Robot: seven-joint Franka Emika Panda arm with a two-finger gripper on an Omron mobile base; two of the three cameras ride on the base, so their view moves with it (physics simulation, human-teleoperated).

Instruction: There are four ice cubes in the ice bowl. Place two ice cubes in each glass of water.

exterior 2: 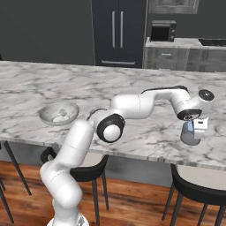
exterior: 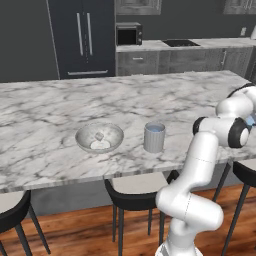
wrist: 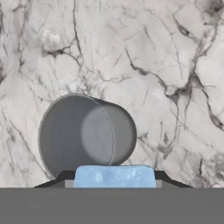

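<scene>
My gripper (wrist: 114, 178) is shut on a pale blue ice cube (wrist: 114, 175), which sits between the finger tips at the bottom of the hand view. Directly below it stands a grey glass of water (wrist: 70, 135), seen from above. In the right base view the gripper (exterior 2: 198, 126) hangs just over that glass (exterior 2: 190, 137), near the counter's front edge. The other glass of water (exterior: 154, 137) stands mid-counter. To its left is the ice bowl (exterior: 82, 136), with whitish ice cubes (exterior: 100, 144) lying inside it. From the right base view the bowl (exterior 2: 49, 110) is at the far left.
The marble counter (exterior: 60, 105) stretches wide behind the bowl and glasses. Black stools (exterior: 135, 192) stand below its front edge. A dark fridge (exterior: 82, 37) and a microwave (exterior: 129, 35) are along the back wall.
</scene>
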